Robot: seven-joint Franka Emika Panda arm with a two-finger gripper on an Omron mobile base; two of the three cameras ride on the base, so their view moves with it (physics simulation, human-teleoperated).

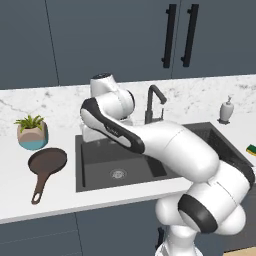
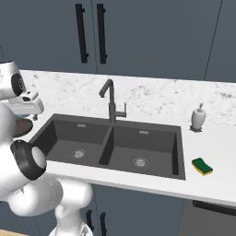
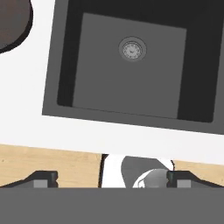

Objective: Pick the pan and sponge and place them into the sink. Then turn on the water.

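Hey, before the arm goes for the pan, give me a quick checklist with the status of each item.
1. Gripper open and empty: ok.
2. Pan on the counter left of the sink, handle toward the front edge, nothing on it: ok.
3. Gripper over the pan: not ok, it looks down on the left basin.
4. Left basin free to receive the pan: ok.
5. Sponge on the counter right of the sink: ok.
6. Faucet off, no stream: ok.

The pan (image 1: 47, 162) lies on the counter (image 1: 10, 197) left of the sink (image 1: 82, 167); the sponge (image 2: 202, 166) lies right of it.
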